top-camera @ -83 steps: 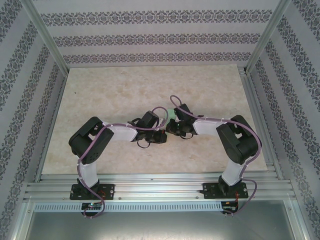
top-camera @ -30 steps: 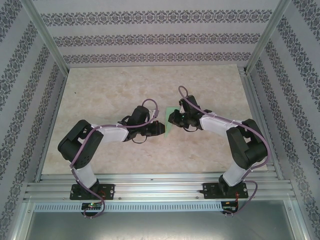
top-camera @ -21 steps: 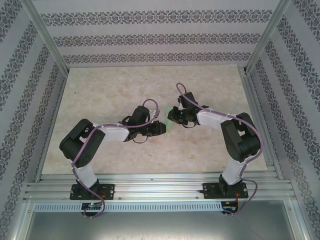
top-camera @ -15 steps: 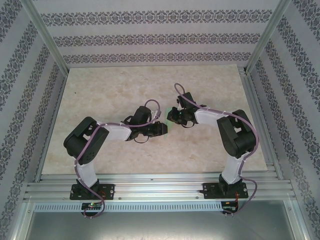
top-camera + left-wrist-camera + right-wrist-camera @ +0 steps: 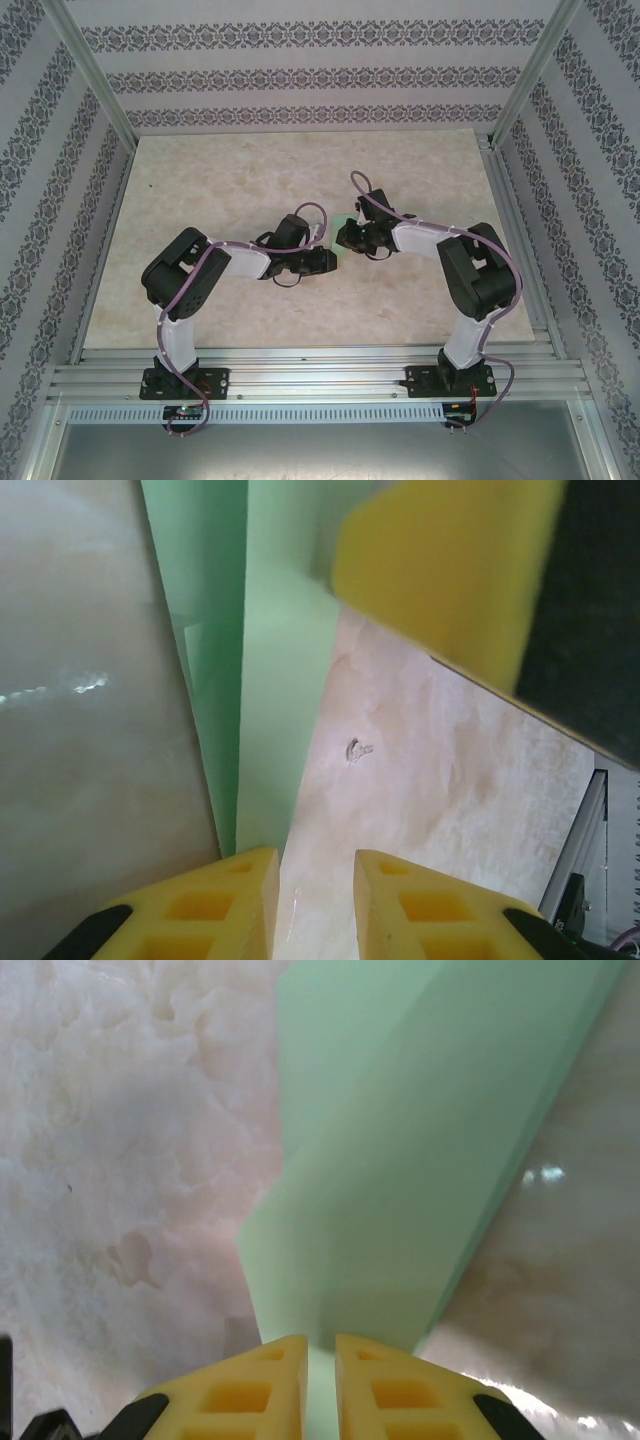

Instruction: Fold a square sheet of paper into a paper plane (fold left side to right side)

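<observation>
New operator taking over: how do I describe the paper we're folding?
Look at the middle of the marble-patterned table, where the left gripper and right gripper nearly meet. Between them is the paper plane, a narrow folded strip with lengthwise creases. Its pale mint green stands out against the yellow fingers and beige tabletop.

A pale marbled table [image 5: 220, 190] sits between floral-striped walls [image 5: 300, 75], aluminium rails [image 5: 320, 372] along its near edge.

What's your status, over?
Right end effector slightly open over paper plane. Left end effector open at its narrow end. No obstruction seen.
</observation>
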